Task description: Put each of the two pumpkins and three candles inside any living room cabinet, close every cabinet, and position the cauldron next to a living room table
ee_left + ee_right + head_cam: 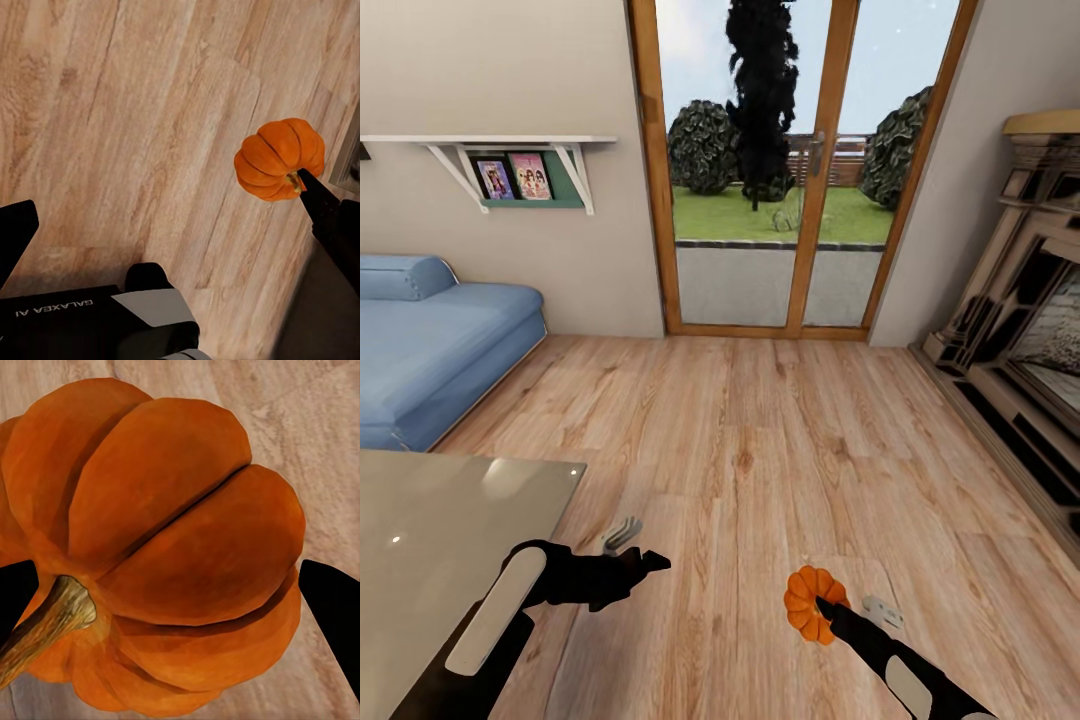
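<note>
My right gripper (824,606) is shut on a small ribbed orange pumpkin (807,602), holding it in the air above the wood floor. In the right wrist view the pumpkin (172,510) sits between the two black fingers, with its brown stem (52,619) pointing to one side. The left wrist view shows the same pumpkin (277,157) at the tip of the right arm. My left gripper (632,548) hangs open and empty just off the corner of the glass-topped table (420,540). The cabinet, candles and cauldron are out of view.
A blue sofa (430,340) stands at the left behind the table. Glass doors with a wooden frame (775,170) are straight ahead, and a fireplace surround (1020,340) lines the right wall. A wall shelf (510,160) hangs above the sofa. Wood floor (760,430) lies between them.
</note>
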Controlling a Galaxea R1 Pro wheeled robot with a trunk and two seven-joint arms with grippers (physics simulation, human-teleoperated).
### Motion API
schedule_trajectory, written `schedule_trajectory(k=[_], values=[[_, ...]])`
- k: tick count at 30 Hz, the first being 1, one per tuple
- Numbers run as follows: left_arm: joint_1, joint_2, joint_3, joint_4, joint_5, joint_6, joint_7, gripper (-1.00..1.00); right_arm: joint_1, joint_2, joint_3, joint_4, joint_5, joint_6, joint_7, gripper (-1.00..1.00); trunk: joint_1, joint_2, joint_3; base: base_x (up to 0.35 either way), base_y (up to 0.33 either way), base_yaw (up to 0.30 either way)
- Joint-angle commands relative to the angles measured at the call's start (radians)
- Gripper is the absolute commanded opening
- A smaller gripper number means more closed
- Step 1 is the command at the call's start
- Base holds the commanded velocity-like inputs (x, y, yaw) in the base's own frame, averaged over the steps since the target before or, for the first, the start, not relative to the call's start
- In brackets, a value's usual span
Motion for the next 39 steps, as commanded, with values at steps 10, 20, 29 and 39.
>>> schedule_trajectory(k=[10,20,29,39], values=[[-0.001,0.001,-0.001,-0.001,0.011,-0.001,0.01,1.0,-0.001,0.0,0.008,0.0,-0.011,0.0,0.002,-1.0,0.0,0.0,-0.001,0.0,0.0,0.0],[-0.001,0.001,-0.003,0.003,0.01,-0.009,0.001,1.0,-0.001,0.0,0.008,0.0,-0.01,-0.003,0.002,-1.0,0.0,0.0,-0.001,-0.009,-0.006,-0.005],[-0.001,0.001,-0.004,0.004,0.01,-0.009,0.001,1.0,-0.001,0.0,0.008,0.0,-0.009,-0.005,0.002,-1.0,0.0,0.0,0.004,-0.135,-0.161,-0.227],[-0.001,0.001,-0.004,0.004,0.01,-0.009,0.001,1.0,-0.001,0.0,0.008,0.0,-0.009,-0.002,0.002,-1.0,0.0,0.0,0.01,-0.187,-0.01,-0.265]])
